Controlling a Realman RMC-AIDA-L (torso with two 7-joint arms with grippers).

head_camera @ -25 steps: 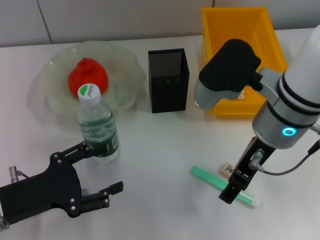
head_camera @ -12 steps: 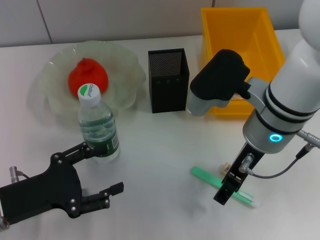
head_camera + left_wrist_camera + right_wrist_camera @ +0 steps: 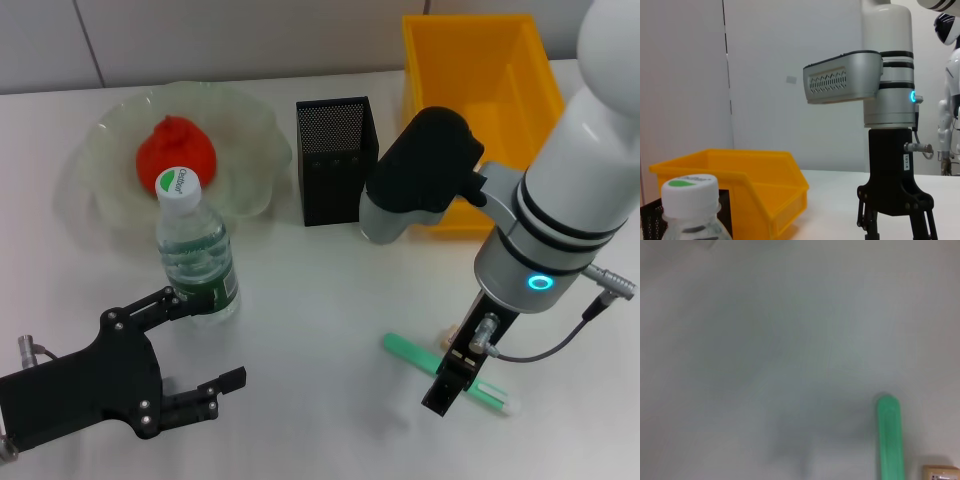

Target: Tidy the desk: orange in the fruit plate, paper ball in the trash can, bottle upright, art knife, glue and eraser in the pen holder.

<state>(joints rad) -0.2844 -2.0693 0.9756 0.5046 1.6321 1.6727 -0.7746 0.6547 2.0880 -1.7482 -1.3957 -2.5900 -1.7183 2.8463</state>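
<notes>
The orange [image 3: 176, 150] lies in the pale green fruit plate [image 3: 250, 130]. In front of it the bottle [image 3: 196, 255] stands upright, its cap [image 3: 690, 187] close in the left wrist view. A green pen-shaped stick [image 3: 410, 355] [image 3: 889, 435], art knife or glue I cannot tell, lies on the table beside the small beige eraser [image 3: 455, 335] [image 3: 940, 472]. My right gripper [image 3: 445, 385] [image 3: 895, 227] hangs open right over the stick's middle. My left gripper [image 3: 205, 345] rests open just in front of the bottle. The black mesh pen holder [image 3: 337, 160] stands at centre back. The paper ball is out of view.
The yellow bin [image 3: 480, 100] [image 3: 765, 190] stands at the back right, just behind my right arm's elbow. White table surface lies between the bottle and the green stick.
My right arm has swung left, and its gripper has slid a little left along the green stick. The left arm and the bottle have not moved.
</notes>
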